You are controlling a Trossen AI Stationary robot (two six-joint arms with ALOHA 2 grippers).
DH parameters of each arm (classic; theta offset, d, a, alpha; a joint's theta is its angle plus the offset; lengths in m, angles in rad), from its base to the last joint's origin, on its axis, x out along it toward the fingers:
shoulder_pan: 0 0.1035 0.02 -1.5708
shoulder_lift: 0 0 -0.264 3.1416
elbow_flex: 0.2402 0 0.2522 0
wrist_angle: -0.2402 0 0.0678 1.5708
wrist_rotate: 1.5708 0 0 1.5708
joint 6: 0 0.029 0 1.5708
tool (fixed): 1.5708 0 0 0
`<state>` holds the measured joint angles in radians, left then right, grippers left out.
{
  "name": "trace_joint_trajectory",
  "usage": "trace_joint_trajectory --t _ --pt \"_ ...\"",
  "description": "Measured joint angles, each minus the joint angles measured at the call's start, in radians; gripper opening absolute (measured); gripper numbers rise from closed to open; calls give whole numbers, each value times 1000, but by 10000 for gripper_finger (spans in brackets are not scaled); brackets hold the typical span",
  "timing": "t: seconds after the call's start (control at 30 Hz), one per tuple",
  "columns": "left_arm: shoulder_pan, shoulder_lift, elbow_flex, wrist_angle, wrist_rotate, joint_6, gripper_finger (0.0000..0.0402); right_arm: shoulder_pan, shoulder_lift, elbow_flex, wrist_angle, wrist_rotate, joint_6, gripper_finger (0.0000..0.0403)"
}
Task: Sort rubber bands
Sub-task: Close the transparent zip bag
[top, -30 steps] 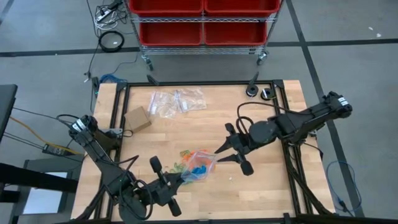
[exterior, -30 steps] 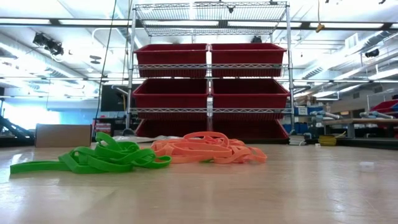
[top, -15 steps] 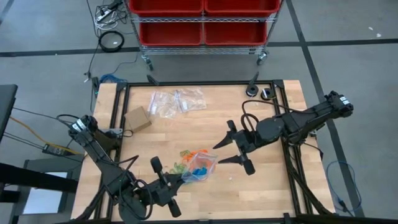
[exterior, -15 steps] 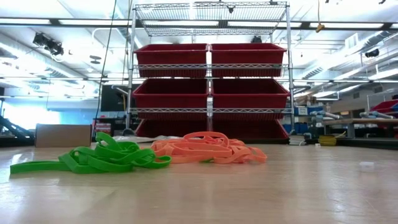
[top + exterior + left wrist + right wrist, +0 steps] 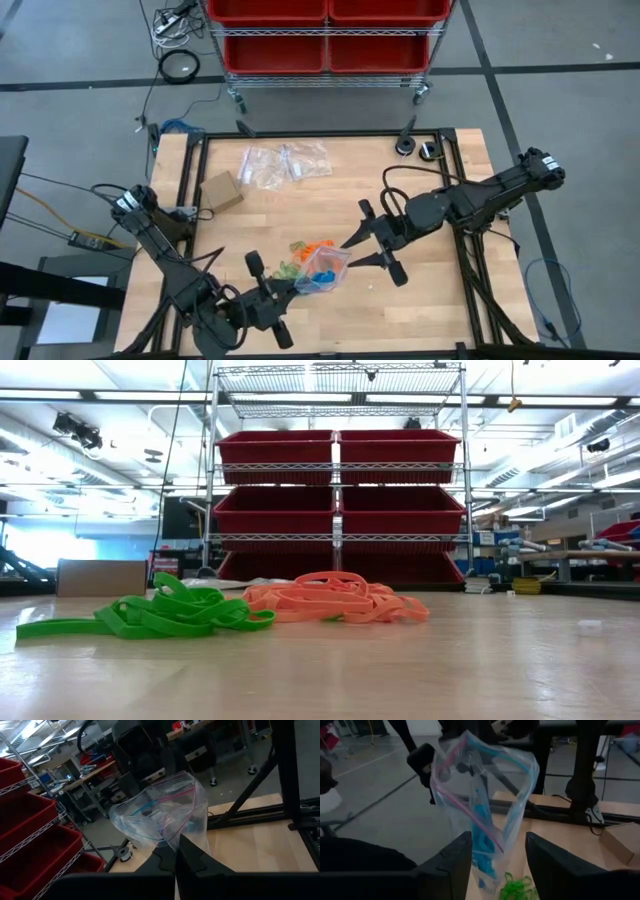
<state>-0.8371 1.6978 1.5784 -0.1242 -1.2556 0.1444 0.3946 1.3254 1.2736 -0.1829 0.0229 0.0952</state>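
A clear zip bag (image 5: 325,268) with blue rubber bands (image 5: 482,850) inside it hangs above the table's middle. My left gripper (image 5: 293,287) is shut on it from the near left. My right gripper (image 5: 350,250) is open, its fingers (image 5: 445,865) standing on either side of the bag's lower part; whether they touch it I cannot tell. On the table under the bag lie a green pile (image 5: 150,615) and an orange pile (image 5: 335,600) of rubber bands. My left gripper pinches the bag's edge (image 5: 172,837), where the pink zip line runs down to the fingertips, between its two shut fingers. The fingers come in level from the table's near left. The bag is lifted clear of the table, its mouth (image 5: 480,750) gaping open at the top.
A small cardboard box (image 5: 222,190) and several empty clear bags (image 5: 285,162) lie toward the far left. Black frame rails (image 5: 190,180) edge the table. A rack of red bins (image 5: 325,35) stands beyond the far edge. Bare wood lies near right.
My right gripper has opened wider beside the bag. The bag stays up in my left gripper, which has kept still.
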Motion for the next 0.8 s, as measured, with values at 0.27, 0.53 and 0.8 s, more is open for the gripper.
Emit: trace_joint_trajectory --t 0.27,0.53,0.8 --pt "-1 0 0 3 1 8 0 -9 6 0 35 10 0 163" --pt "1 0 0 0 2 8 0 -12 7 0 41 -12 0 117" --pt "4 0 0 -33 -23 7 0 -11 4 0 22 -13 -17 11"
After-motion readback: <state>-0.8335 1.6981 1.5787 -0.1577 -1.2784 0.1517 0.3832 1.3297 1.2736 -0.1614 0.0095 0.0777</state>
